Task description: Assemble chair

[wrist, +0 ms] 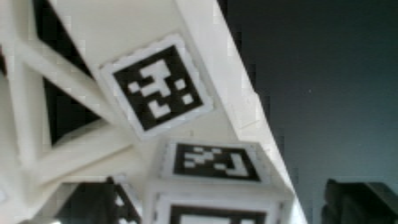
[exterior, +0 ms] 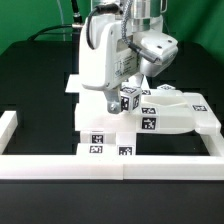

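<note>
While the arm leans down over the middle of the dark bench, its white bulk covers much of the work below, and the hand shows in the exterior view only as a small light grey metal shape low against the parts. Whether its fingers are apart or closed, and whether they have hold of anything, cannot be told from either picture: in the wrist view two dark fingertips show only at the picture's edge, cut off and blurred. The chair lies in white blocky pieces just in front of the arm and toward the exterior view's right, resting on the bench inside the white border rails, with several black-and-white marker tags facing up. A small tagged cube-like piece sits right at the hand, touching or nearly touching it; which cannot be made out. How the chair pieces join one another is hidden behind the arm. The wrist view is filled by a slanted white chair part bearing a large tag, with a second tag below it, soft in focus, against a dark background.
</note>
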You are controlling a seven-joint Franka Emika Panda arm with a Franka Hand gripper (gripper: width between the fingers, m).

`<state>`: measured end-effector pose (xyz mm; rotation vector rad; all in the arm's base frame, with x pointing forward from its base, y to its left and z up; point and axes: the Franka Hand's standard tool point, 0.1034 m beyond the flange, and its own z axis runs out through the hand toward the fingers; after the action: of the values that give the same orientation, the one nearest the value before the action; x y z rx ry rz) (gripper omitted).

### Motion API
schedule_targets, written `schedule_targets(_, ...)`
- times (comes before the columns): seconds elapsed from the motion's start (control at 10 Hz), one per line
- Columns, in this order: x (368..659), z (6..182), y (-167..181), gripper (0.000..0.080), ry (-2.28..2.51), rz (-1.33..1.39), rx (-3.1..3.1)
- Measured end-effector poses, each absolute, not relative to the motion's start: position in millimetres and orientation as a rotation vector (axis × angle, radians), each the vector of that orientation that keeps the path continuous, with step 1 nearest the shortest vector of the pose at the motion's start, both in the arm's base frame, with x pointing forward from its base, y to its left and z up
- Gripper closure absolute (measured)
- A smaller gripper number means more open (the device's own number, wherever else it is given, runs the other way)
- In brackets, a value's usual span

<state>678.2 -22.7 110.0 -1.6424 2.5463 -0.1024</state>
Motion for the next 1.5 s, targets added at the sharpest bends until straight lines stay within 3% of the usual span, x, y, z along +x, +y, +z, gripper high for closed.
schedule_targets(0.1,678.3,109.8,-26.5,0.0176,2.486,-0.11,-1.738)
schedule_targets(0.3,678.3,110.0,-26.0,0.0155,2.357,-0.12,-1.923)
schedule_targets(1.5,676.0,110.5,-31.3,0.0151,1.165,-0.124,-2.923)
